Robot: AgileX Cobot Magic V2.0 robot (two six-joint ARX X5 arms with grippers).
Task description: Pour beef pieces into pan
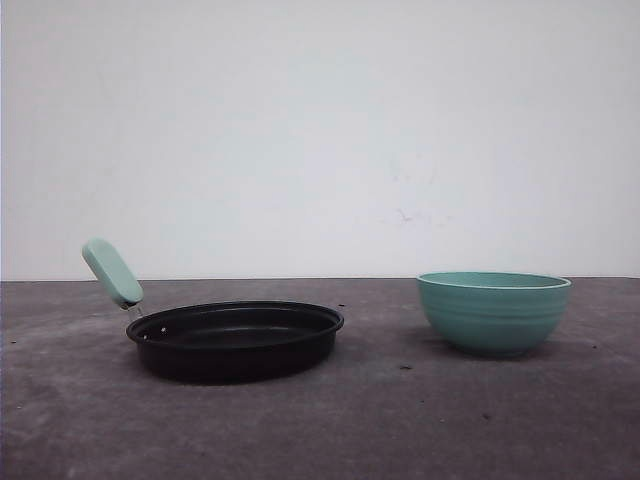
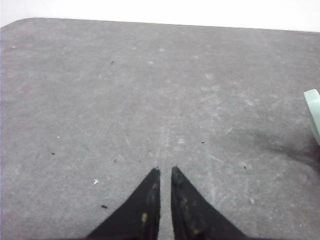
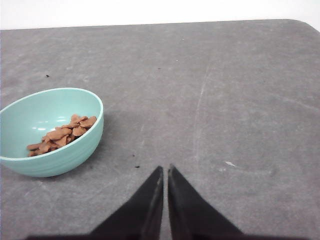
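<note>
The shallow black pan [image 1: 236, 340] sits on the table at left of the front view, its mint-green handle [image 1: 112, 272] raised toward the back left. A tip of that handle [image 2: 313, 112] shows at the edge of the left wrist view. The beef pieces [image 3: 64, 134], a low reddish-brown heap, lie inside the teal bowl [image 3: 70, 152], which stands at right in the front view [image 1: 494, 312]. My left gripper [image 2: 165, 170] hangs shut over bare table, empty. Also shut and empty, my right gripper [image 3: 165, 167] is a short way from the bowl, not touching it.
The grey table [image 1: 400, 420] has small dark specks and faint scratches. Its far edge [image 2: 150, 22] meets a white wall. Open table lies between pan and bowl.
</note>
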